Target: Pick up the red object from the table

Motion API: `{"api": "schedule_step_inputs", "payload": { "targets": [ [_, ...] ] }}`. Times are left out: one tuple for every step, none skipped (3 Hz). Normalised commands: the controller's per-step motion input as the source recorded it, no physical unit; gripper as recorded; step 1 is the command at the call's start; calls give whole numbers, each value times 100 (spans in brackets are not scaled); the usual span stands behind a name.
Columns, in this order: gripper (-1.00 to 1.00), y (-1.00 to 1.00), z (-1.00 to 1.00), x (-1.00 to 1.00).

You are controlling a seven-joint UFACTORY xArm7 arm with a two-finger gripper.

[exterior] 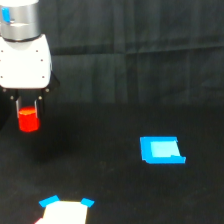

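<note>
The red object (pixel 28 119) is a small bright red-orange block held between the black fingers of my gripper (pixel 28 111) at the exterior view's upper left. The gripper's white body sits above it. The block hangs above the black table (pixel 110 190), with a faint shadow below it, so it appears lifted off the surface. The gripper is shut on the block.
A flat blue rectangle (pixel 161 150) lies on the table at the exterior view's right. A white patch with blue corners (pixel 65 212) lies at the bottom edge, left of centre. A black cloth backdrop (pixel 140 25) hangs behind.
</note>
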Motion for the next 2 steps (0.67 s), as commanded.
{"api": "schedule_step_inputs", "payload": {
  "targets": [
    [-100, 19, 18, 4],
    [-100, 100, 44, 0]
  ]
}}
